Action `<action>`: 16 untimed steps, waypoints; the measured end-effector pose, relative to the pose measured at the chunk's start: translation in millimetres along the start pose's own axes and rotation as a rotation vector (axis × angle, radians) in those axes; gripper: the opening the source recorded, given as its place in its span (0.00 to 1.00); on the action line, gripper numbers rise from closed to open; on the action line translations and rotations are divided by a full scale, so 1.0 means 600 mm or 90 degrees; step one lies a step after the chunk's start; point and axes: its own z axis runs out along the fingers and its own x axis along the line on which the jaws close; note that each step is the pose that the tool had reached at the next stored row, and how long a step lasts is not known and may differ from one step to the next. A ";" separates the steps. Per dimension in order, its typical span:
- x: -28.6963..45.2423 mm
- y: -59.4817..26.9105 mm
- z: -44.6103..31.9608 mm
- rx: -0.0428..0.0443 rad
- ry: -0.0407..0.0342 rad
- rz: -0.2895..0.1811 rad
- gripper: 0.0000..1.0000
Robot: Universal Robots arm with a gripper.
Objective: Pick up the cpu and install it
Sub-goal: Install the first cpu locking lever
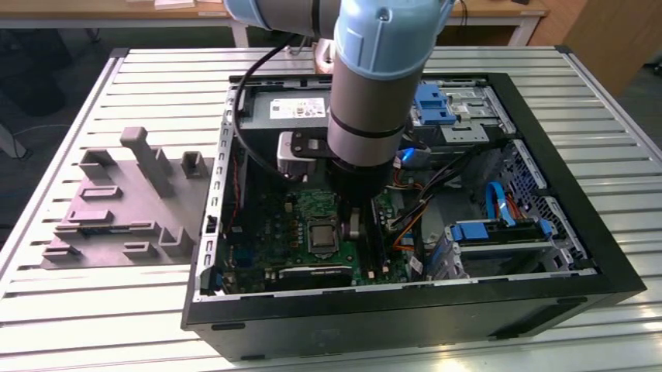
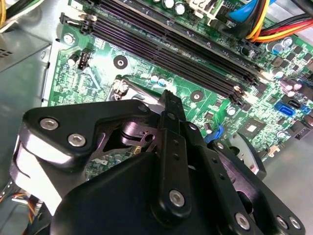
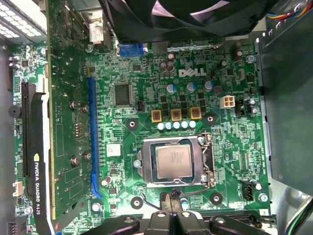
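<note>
First wrist view: cpu (image 3: 174,162) sits in its socket on the motherboard (image 3: 230,142), silvery top showing, so install step looks about done. Tool (image 3: 170,211) hovers just beside the socket w/ fingertips pressed together, holding nothing; next move needs a clean lift clear. Board print left unread.

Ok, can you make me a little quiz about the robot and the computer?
1. True or false: the cpu sits on the green board.
2. Where does the arm reach? A) inside the case B) beside it C) behind it
3. Fill in: the fan is coloured ____.
Key: 1 true; 2 A; 3 black.
</note>
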 end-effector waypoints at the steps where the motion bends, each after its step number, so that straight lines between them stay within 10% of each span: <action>1: 0.001 0.000 0.001 0.0000 0.0000 -0.001 0.11; 16: 0.012 -0.001 0.013 0.0007 0.0012 -0.024 0.11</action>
